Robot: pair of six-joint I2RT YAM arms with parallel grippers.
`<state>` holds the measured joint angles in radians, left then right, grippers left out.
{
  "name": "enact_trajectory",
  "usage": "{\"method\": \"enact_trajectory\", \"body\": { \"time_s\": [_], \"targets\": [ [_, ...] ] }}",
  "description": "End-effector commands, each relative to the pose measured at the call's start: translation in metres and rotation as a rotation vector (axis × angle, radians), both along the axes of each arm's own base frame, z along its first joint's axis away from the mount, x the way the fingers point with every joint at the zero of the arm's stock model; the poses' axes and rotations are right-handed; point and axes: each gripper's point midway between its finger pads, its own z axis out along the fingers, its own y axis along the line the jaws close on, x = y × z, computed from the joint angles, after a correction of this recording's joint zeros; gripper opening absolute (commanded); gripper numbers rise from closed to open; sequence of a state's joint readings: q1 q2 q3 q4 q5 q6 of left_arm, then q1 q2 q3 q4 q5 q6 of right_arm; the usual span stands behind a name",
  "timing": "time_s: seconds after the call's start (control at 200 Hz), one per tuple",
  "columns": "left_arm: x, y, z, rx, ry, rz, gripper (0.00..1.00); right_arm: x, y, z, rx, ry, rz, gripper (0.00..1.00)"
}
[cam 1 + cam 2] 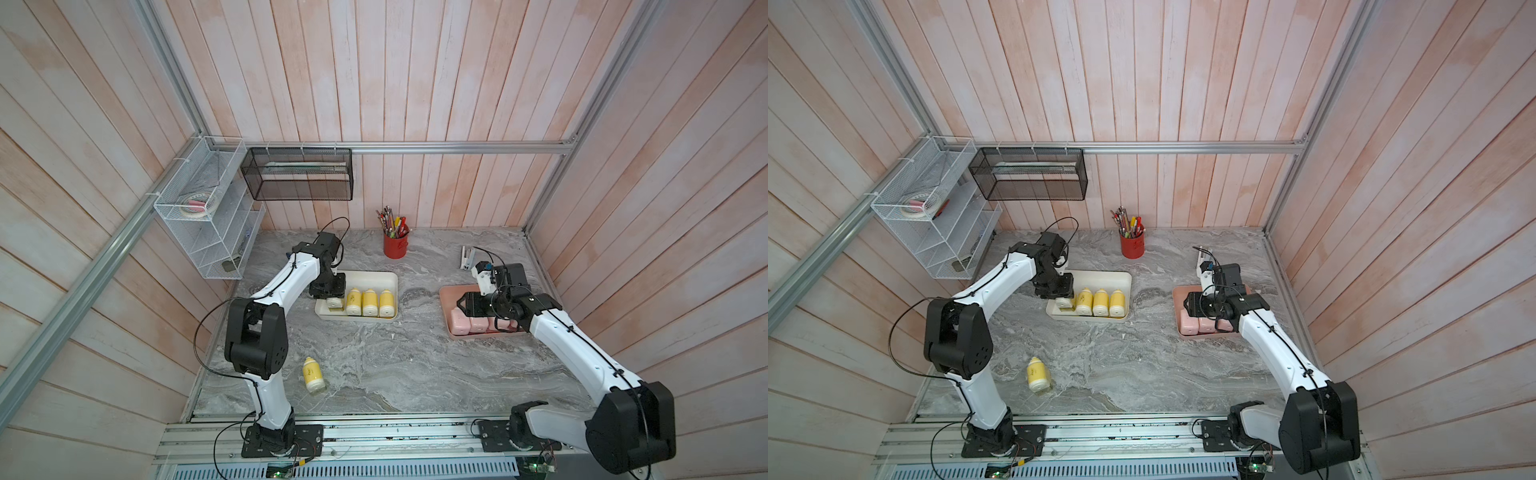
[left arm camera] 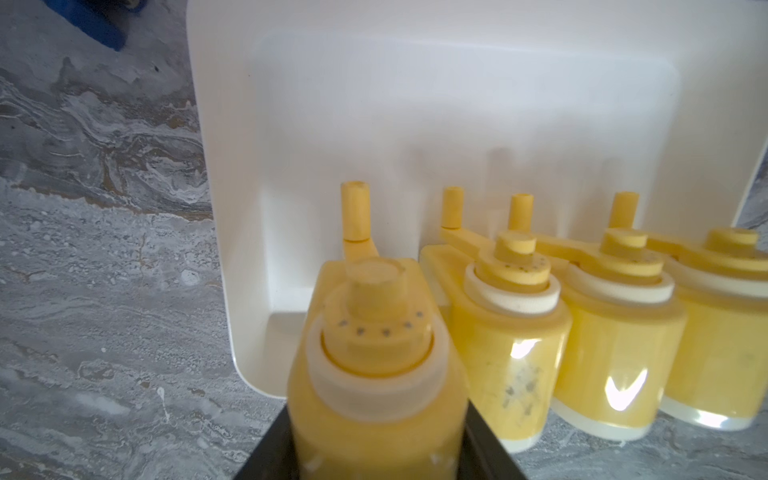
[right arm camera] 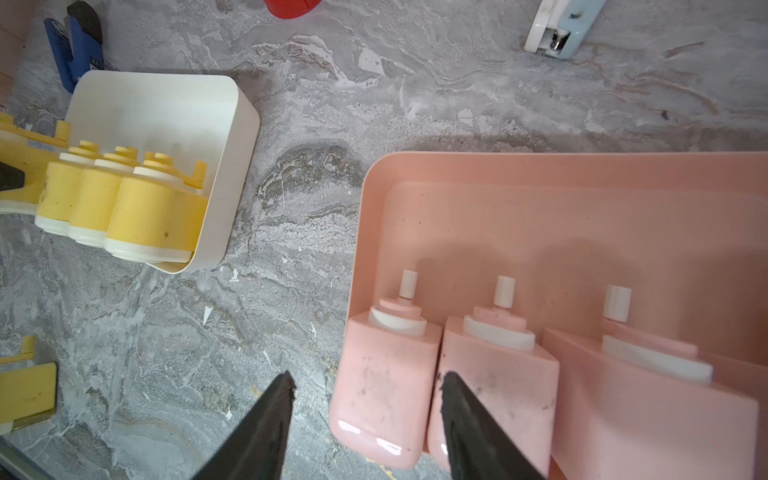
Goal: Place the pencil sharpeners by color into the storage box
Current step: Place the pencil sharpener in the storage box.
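At the cream tray (image 2: 415,104), left wrist view: left gripper (image 2: 380,419) clamped on a yellow sharpener (image 2: 374,361), beside three yellow ones (image 2: 615,332) in a row. Both top views show only its cream end under the wrist. Out on the marble table (image 1: 415,365), a fifth yellow sharpener (image 1: 313,375) lies alone; red pencil cup (image 1: 395,245) at the back. The right gripper (image 3: 368,384) has jaws apart, over the leftmost pink sharpener (image 3: 384,386) in the pink tray (image 3: 540,199).

Top views look down (shared whole table (image 1: 415,365)); wrist cameras close.
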<state>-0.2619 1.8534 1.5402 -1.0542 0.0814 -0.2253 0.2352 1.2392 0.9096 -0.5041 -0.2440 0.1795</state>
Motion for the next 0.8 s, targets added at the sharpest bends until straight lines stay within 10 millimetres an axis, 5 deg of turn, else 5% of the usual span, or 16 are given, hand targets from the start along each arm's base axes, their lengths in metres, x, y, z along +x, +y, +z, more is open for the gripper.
{"method": "enact_trajectory", "body": {
  "time_s": [0.0,0.795],
  "targets": [
    [0.001,-0.006,-0.005,-0.03,-0.004,0.01,0.41,0.001,0.002,0.0,0.001,-0.004,0.002,0.6],
    [-0.006,-0.009,-0.025,-0.027,0.038,-0.008,0.41,-0.001,0.003,-0.004,0.008,0.005,0.0,0.6]
  ]
}}
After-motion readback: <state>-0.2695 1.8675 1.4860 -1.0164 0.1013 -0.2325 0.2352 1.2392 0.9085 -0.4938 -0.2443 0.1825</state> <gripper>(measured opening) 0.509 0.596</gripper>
